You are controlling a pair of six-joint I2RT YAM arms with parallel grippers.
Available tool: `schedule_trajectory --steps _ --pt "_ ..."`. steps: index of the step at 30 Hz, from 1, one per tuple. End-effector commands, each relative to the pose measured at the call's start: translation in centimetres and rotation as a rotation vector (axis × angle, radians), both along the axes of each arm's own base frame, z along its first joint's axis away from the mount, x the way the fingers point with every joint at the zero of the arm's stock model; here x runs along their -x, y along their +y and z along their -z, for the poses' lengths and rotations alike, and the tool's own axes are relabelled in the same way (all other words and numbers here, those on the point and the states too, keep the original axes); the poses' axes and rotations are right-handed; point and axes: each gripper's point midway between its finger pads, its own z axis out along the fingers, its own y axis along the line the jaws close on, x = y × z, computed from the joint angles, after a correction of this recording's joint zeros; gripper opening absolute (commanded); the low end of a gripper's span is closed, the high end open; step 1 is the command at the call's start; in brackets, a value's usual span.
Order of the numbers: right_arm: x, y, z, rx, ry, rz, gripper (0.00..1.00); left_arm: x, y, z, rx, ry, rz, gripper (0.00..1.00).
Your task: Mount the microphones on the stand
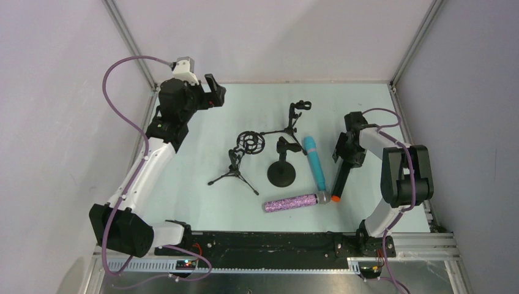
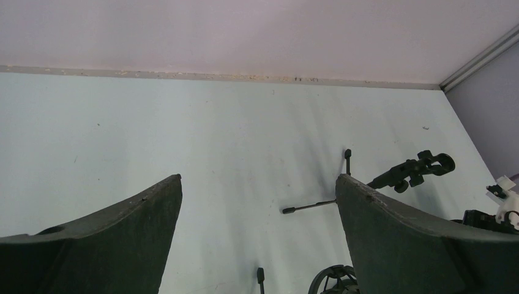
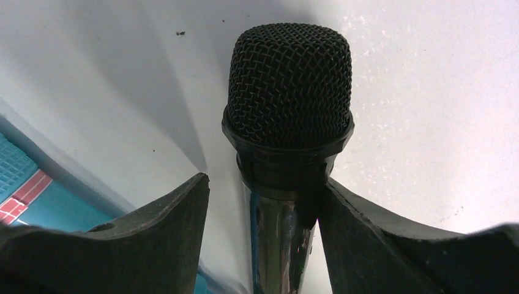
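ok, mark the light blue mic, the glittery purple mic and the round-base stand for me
light blue microphone (image 1: pixel 316 165), top external view, middle of its body.
glittery purple microphone (image 1: pixel 289 203), top external view, glitter handle.
round-base stand (image 1: pixel 281 175), top external view, its disc base.

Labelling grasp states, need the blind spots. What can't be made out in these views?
Top view: whether the right fingers touch the black microphone; the wrist covers them.
Right wrist view: microphone's orange end, cut off by bottom edge.
Left wrist view: ring-mount stand, cut by bottom edge and left finger.
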Motion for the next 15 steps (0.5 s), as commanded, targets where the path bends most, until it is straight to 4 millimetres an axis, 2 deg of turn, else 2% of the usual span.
schedule_trajectory --steps 1,6,10,11,12,13,15 --pt "0.1 0.2 0.3 0.049 -0.001 -0.034 0.67 0.6 -0.1 -2.3 0.021 -0.069 0.007 0.98" --pt "0.9 0.5 0.8 0.054 0.008 -0.042 0.67 0.6 -0.1 -2.3 0.021 -0.068 0.006 0.98" --pt "1.2 0.8 1.3 0.051 0.017 -0.052 0.59 0.6 -0.1 -2.2 0.020 -0.067 0.008 0.98" --pt "1.3 0.8 1.4 0.050 0.022 -0.054 0.55 0.6 -0.1 -2.1 0.019 -0.065 0.007 0.98" --pt "1.3 0.9 1.5 0.050 0.024 -0.057 0.48 0.6 -0.2 -2.2 0.020 -0.066 0.008 0.98" --pt "1.3 0.9 1.7 0.048 0.027 -0.060 0.35 0.6 -0.2 -2.1 0.020 -0.065 0.008 0.98" --pt "1.3 1.0 1.7 0.045 0.027 -0.063 0.24 0.6 -0.1 -2.1 0.020 -0.065 0.007 0.98"
